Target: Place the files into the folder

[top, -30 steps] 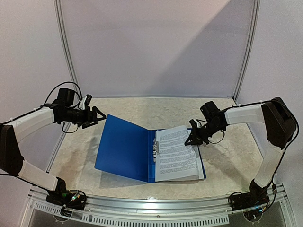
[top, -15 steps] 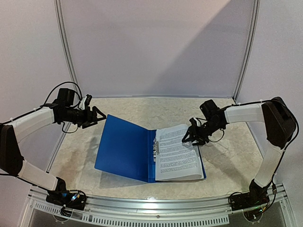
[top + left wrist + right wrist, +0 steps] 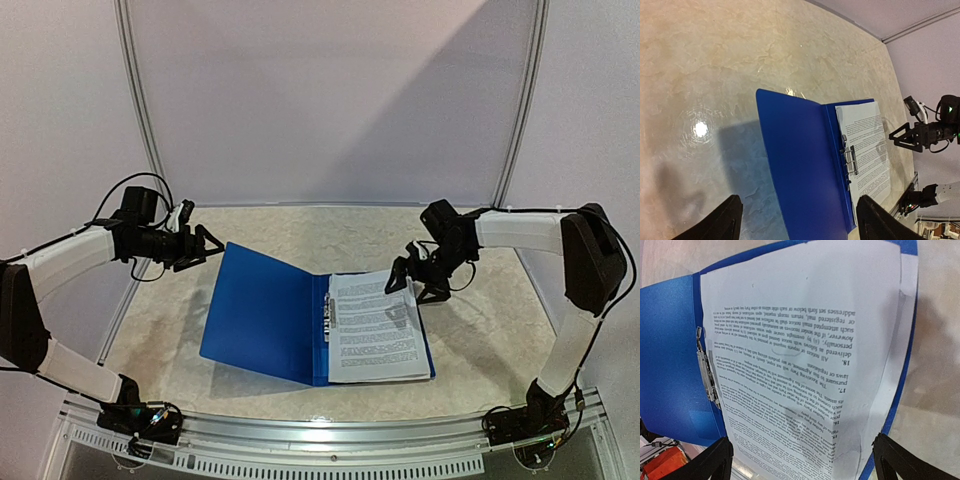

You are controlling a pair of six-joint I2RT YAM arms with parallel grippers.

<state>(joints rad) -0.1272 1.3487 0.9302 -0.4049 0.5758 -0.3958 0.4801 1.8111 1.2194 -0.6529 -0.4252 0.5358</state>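
Both arms were the same build, nothing fancy: the left arm (image 3: 70, 255) and right arm (image 3: 525, 235) had smooth white shell links with chunky black joint housings between them, the elbow blocks being the biggest black lumps. Thin black cables (image 3: 125, 190) looped loose off the wrist ends, and the left wrist had a small white bit next to its black camera block. The left gripper (image 3: 212, 249) and right gripper (image 3: 415, 285) were all black, with skeletal, triangle-frame fingers (image 3: 715, 460) that looked like plain matte wedges from the wrist cams. The bases (image 3: 140, 420) were squat black units with wiring bunched around them. A green light glowed on the right arm's base in the left wrist view.
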